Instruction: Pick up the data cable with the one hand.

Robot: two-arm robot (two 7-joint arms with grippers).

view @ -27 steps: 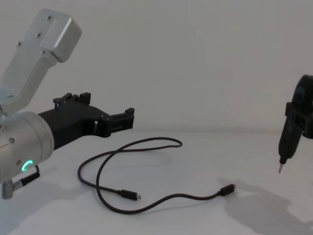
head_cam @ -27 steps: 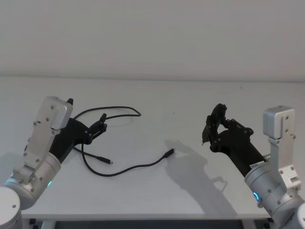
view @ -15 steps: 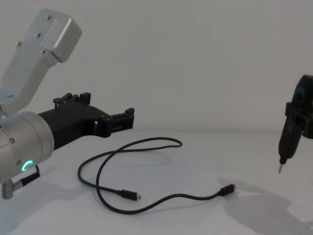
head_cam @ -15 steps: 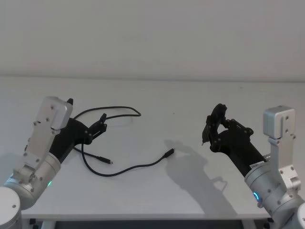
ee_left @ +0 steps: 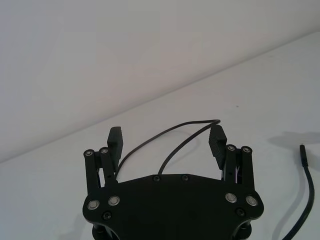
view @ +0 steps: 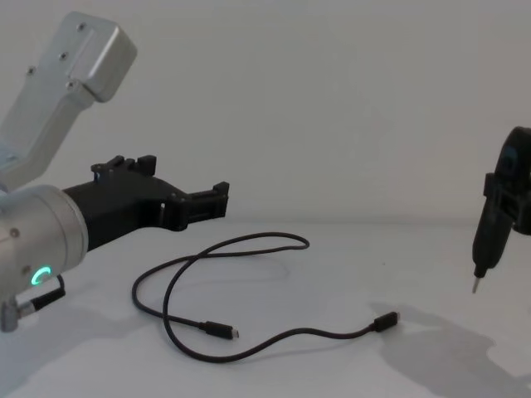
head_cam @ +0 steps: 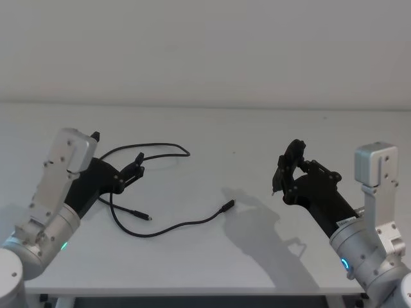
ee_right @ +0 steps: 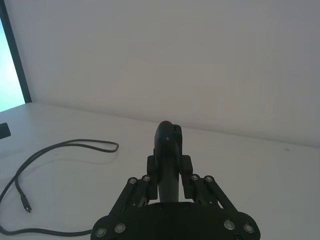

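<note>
1. Looking down from the head, we see the data cable (head_cam: 168, 228) lying loose on the white table (head_cam: 257, 128). It curls in a loop on the left, and both its plugs rest on the surface.
2. One plug (view: 386, 321) lies near the middle of the table, and the other (view: 226, 332) lies inside the loop.
3. The left gripper (head_cam: 139, 163) hangs over the left part of the loop with its jaws spread wide and nothing between them.
4. From the chest we see it (view: 217, 201) raised above the cable; it seems clear of the cord, though we cannot be sure from that angle.
5. In its own wrist camera, the cord runs across the table beyond the gap between its fingers (ee_left: 216, 140).
6. The right gripper (head_cam: 290, 168) sits well apart on the right, clamped on a black pointed tool (ee_right: 169, 145) whose tip points down above the table.
</note>
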